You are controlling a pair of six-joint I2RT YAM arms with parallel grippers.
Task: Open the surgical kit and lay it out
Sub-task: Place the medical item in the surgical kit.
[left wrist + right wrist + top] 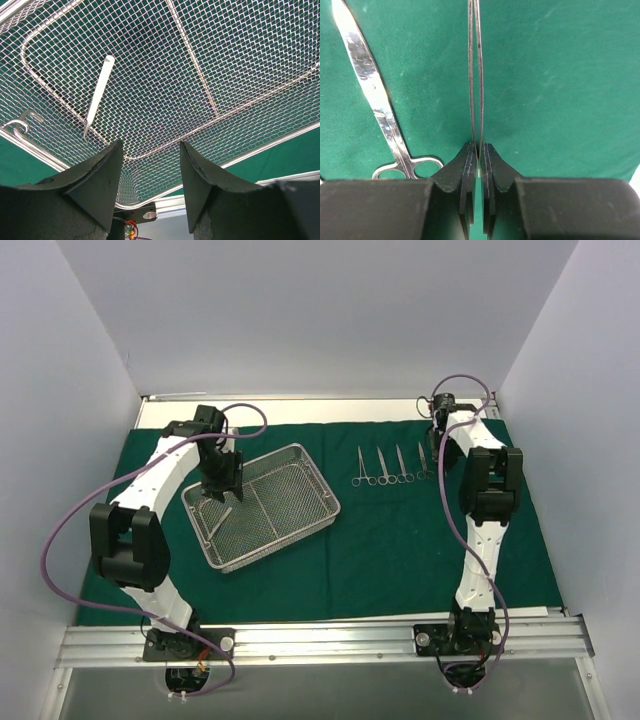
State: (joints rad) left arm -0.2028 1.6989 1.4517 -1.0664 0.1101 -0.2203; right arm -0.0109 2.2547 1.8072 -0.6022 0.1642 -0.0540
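Surgical kit, laid open. The dark green cloth (400, 550) is spread flat over most of the table, whose white far margin (300, 408) shows beyond it. The wire-mesh tray (276, 540) lies on the left half of the cloth, turned at an angle to its edges. It is split by a crosswise divider rod (195, 65) and holds one slim pale tweezer-like strip (99, 95) flat on the mesh in its left compartment. To the right of the tray, apart from it, four scissor-handled instruments (383, 468) lie in a row on the bare cloth, ring handles toward the arms and tips toward the far edge. The left gripper (218, 492) hangs above the left part of the tray. In its wrist view the fingers (100, 185) stand well apart with nothing between them, the strip lying beyond and to one side. The right gripper (440, 435) sits at the far right end of the row. Its wrist view shows the fingertips brought together on the end of a slim steel piece (470, 75), seen edge-on as two thin strips running away over the cloth; what kind of piece it is cannot be told. One scissor-handled instrument (375, 100) lies just beside it, not touching. Purple cables (60, 530) loop from both arms, and an aluminium rail (320, 640) carries their bases at the near edge.
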